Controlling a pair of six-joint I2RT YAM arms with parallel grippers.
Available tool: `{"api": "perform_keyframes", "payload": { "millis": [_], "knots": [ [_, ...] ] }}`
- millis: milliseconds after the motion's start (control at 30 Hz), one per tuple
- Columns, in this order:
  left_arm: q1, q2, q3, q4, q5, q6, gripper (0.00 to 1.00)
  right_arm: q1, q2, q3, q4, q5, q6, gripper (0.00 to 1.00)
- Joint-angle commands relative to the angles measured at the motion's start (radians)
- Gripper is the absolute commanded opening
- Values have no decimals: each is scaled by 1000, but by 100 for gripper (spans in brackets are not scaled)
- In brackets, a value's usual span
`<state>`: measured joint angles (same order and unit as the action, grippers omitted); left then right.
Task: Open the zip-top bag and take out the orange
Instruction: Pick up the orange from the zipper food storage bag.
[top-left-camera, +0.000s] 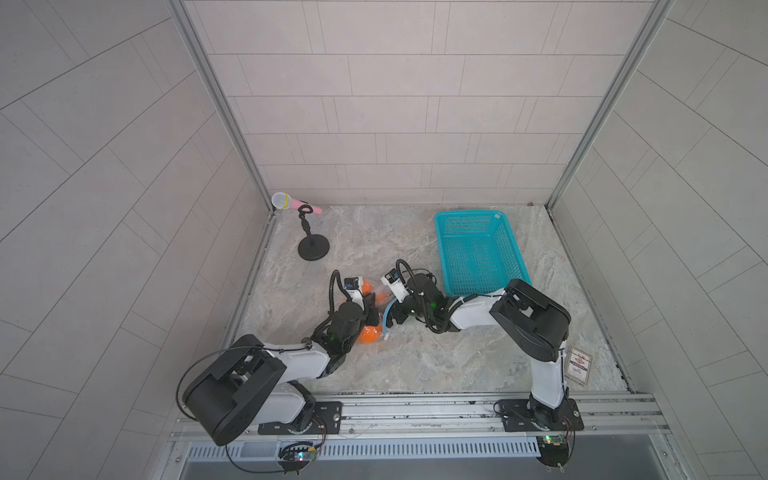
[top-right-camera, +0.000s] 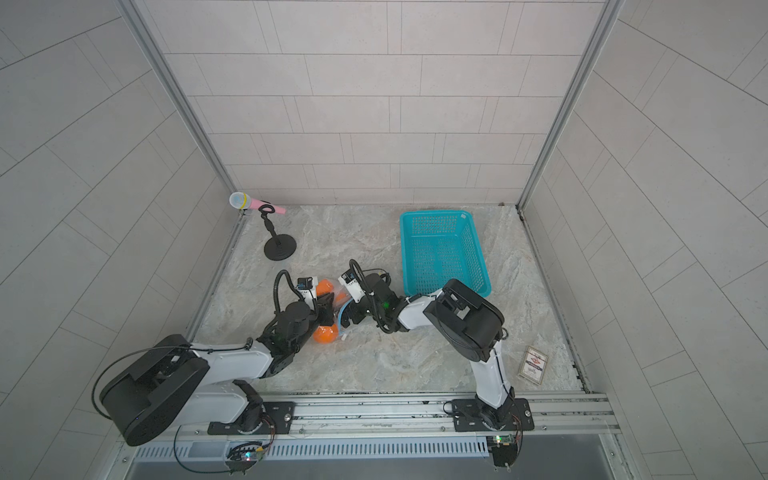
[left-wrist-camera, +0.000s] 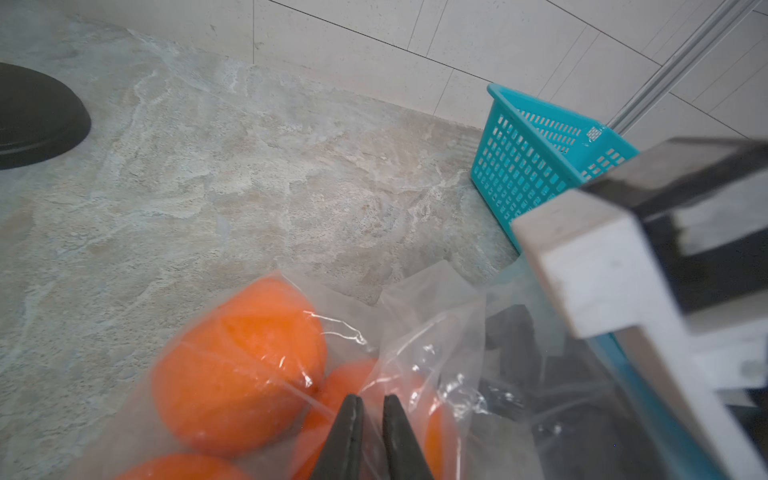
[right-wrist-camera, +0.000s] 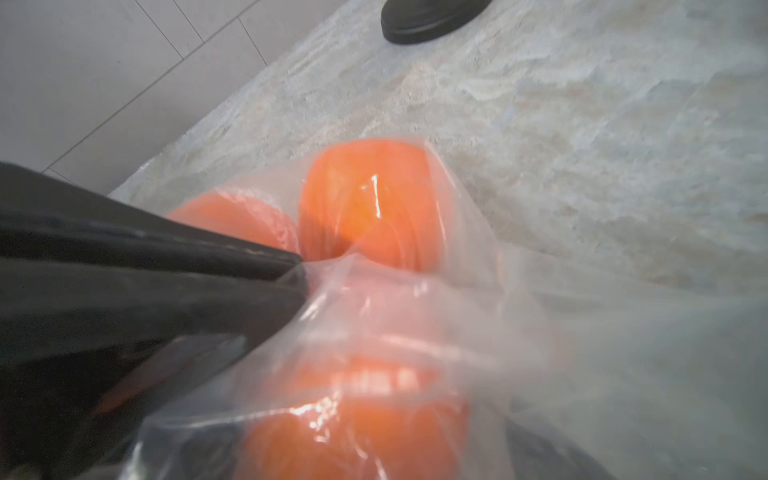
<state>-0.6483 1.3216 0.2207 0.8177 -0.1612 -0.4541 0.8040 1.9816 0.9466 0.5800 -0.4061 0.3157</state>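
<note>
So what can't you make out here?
- How many oranges: the left gripper and picture edge cut them off in the left wrist view; arms cover some in both top views.
- Whether the right gripper is open: its wrist covers it in a top view; zip-top bag film blurs the right wrist view.
- Whether the zip strip is open: too small in a top view.
- Print on the card: likewise too small.

In both top views the zip-top bag (top-left-camera: 383, 298) at centre frame lies mostly hidden under the two wrists; only bits of the oranges (top-left-camera: 369, 336) and of the blue zip strip (top-left-camera: 387, 319) show. The right gripper (top-left-camera: 397, 316) has its fingertips covered there. The card (top-left-camera: 578, 365) at lower right carries print too small to read. In the right wrist view, bag film close to the lens blurs the fruit. In the left wrist view, the frame edge cuts off the black stand base (left-wrist-camera: 37, 120).
</note>
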Motion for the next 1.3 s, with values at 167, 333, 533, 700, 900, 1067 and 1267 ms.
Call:
{"api": "perform_keyframes", "payload": {
  "millis": [167,333,533,700,900,1067,1267],
  "knots": [
    [-8,-55,54,-156,65,0,24,9,24,25,-30,-28,-26,90],
    [65,-227,143,-408,85,3,45,-21,40,47,5,-79,23,80],
    [110,-208,240,-511,36,56,46,-58,59,21,125,-171,111,68],
    [123,-70,235,-398,10,89,45,-62,24,-5,97,-183,96,66],
    [134,61,251,-327,65,82,46,-68,-79,-51,9,-197,82,66],
    [134,124,248,-313,118,52,46,-72,-151,-68,-97,-188,65,67],
    [134,205,220,-230,143,31,38,-77,-209,-105,-263,-120,38,68]
  ]
}}
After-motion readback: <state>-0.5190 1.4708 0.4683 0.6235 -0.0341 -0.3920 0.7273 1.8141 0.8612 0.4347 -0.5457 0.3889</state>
